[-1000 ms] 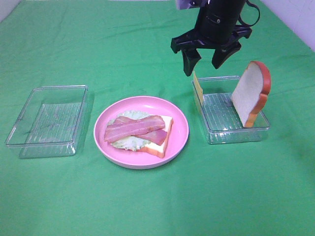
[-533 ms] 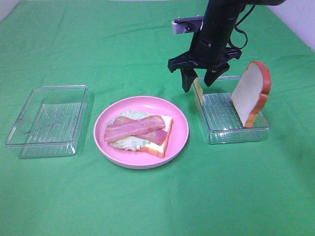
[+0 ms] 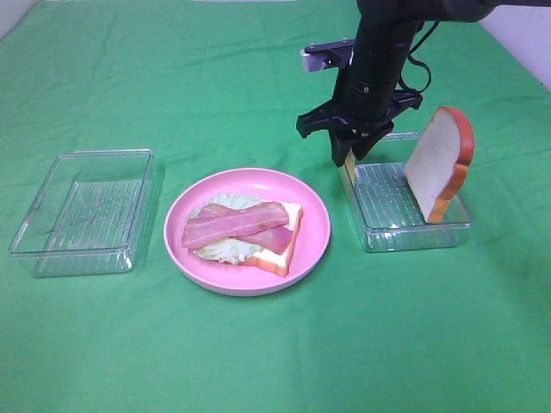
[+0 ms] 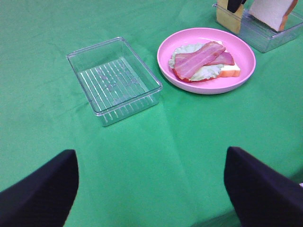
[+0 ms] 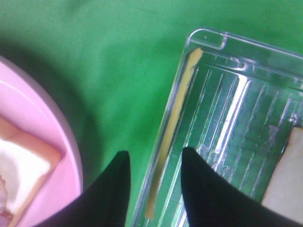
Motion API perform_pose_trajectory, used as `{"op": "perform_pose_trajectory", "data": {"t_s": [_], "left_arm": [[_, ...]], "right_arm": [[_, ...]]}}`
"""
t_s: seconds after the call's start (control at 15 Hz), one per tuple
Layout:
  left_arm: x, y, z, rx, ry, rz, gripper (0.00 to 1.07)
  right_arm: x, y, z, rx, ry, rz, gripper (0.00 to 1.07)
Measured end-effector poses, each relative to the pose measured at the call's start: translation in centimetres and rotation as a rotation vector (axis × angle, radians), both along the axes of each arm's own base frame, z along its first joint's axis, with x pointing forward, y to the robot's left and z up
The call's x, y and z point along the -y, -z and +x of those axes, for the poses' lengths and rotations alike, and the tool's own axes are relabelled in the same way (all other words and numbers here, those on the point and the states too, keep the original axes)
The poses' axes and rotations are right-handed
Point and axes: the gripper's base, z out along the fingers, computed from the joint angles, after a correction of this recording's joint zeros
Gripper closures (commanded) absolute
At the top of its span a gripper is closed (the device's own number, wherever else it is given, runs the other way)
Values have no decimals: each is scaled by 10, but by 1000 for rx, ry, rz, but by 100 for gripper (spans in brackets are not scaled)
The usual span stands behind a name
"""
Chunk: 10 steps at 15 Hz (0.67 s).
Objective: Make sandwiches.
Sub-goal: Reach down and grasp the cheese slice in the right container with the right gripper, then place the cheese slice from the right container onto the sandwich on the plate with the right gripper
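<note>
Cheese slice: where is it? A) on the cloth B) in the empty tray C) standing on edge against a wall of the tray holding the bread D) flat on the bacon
C: the cheese slice stands on edge against the tray wall, between the right gripper's closing fingers.

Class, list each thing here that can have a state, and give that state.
Left tray: empty.
Right tray: holds cheese slice and bread slice.
Cheese slice: on edge against tray wall.
Bread slice: leaning upright.
Sandwich: on pink plate, bacon uppermost, untopped.
Right gripper: closing, straddling cheese slice.
Left gripper: open, empty.
</note>
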Motion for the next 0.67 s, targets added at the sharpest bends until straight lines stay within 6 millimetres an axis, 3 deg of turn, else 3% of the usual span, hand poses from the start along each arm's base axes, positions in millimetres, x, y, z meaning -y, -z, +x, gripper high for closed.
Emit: {"op": "perform_pose_trajectory", "data": {"t_s": [0.07,0.13,0.4,0.67], "left_arm": [[0,0,0,1,0,0,26],[0,0,0,1,0,0,26],[0,0,0,1,0,0,26],[0,0,0,1,0,0,26]], "right_arm": [[0,1,0,-4,0,-2,92],[0,1,0,-4,0,-2,105],[0,1,0,-6,-1,-4,107],[0,-33,-6,40,2,46,107]]}}
